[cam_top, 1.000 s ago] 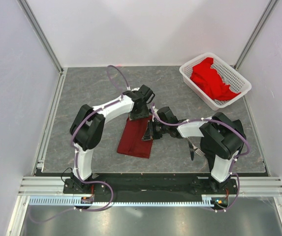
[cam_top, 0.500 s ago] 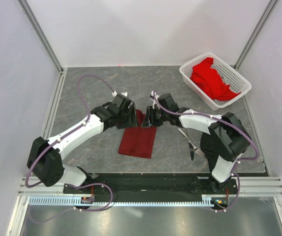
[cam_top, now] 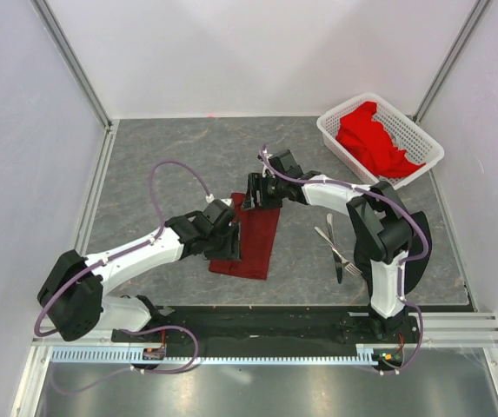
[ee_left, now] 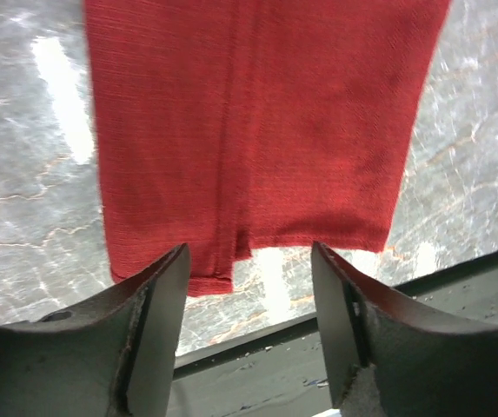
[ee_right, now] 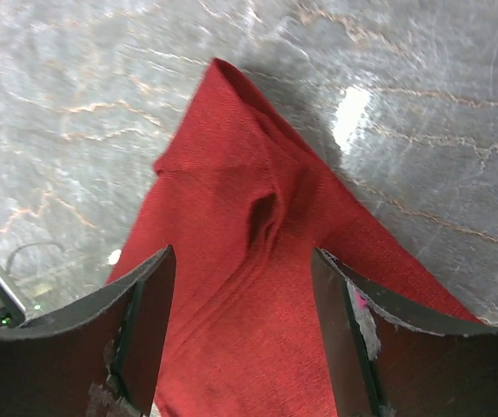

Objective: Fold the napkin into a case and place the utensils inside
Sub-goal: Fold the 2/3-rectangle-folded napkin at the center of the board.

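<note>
The napkin [cam_top: 253,243] lies on the table folded into a narrow maroon case. Its near end [ee_left: 257,130] shows a seam and a small step between layers. My left gripper [cam_top: 231,245] hovers open over the near-left part, and its jaws [ee_left: 249,261] frame the near edge with nothing between them. My right gripper [cam_top: 255,193] is open above the far end, jaws [ee_right: 242,261] on either side of a raised pucker [ee_right: 266,208] in the cloth. The utensils [cam_top: 335,246], a silver fork and knife, lie crossed on the table to the right of the napkin.
A white lattice basket [cam_top: 422,130] holding bright red cloths [cam_top: 375,139] stands at the back right corner. A black strip [ee_left: 318,365] marks the table's near edge. Metal rails and white walls enclose the grey marbled table [cam_top: 162,156].
My left arm has pulled back from the napkin's far end to its near-left side, still open. My right gripper has opened, let go of the cloth, and shifted to the far end.
</note>
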Motion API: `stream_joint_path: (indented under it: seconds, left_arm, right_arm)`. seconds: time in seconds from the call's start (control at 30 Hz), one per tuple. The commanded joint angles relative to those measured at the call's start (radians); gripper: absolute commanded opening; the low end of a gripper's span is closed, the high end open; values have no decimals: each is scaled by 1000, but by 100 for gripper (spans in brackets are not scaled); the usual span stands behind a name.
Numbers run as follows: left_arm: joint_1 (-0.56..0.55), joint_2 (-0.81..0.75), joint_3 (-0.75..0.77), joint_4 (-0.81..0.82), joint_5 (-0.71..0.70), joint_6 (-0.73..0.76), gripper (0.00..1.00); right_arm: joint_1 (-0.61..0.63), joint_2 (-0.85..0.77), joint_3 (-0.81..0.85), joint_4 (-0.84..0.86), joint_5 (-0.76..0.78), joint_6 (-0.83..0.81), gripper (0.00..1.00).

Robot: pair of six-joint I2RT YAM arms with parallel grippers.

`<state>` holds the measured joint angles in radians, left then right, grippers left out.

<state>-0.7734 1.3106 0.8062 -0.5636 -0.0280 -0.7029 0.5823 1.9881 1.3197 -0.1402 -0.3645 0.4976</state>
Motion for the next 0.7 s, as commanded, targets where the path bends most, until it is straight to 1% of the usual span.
stream_joint_path:
  seconds: [0.0,0.03,0.17,0.2,0.27,0.3,0.37,0.5,0.57,0.6,0.67]
  left_arm:
    - [-30,16,-9,53,-55,-20,60]
    - [-32,30,-10,51,-56,-23,56]
    - [-35,55,-15,65,-72,-29,52]
    - [-35,64,-16,67,-73,-30,51]
    - [-35,85,-21,77,-69,-36,46]
    - [-33,91,-27,82,-64,-49,45]
    - [-35,111,-36,88,-64,-72,43]
    - [-35,134,-77,117,-40,-118,40]
    - [-35,134,-94,145,-27,-132,37]
    - [-35,131,-114,155,-12,-144,36]
    - [-35,133,-130,174,0,-153,34]
  right_arm:
    - [-1,28,59,-22,15,-22,70]
    - [1,37,67,-21,18,-24,69]
    - [1,52,84,-22,44,-24,60]
    - [1,55,87,-24,48,-25,56]
    - [1,72,104,-25,55,-24,52]
    - [1,78,111,-29,55,-24,46]
    - [1,90,118,-33,73,-25,41]
    - [-9,101,107,-38,104,-42,28]
    - [-12,107,107,-45,122,-53,21]
    - [-15,109,108,-47,133,-69,12]
    - [-16,113,108,-50,150,-88,6]
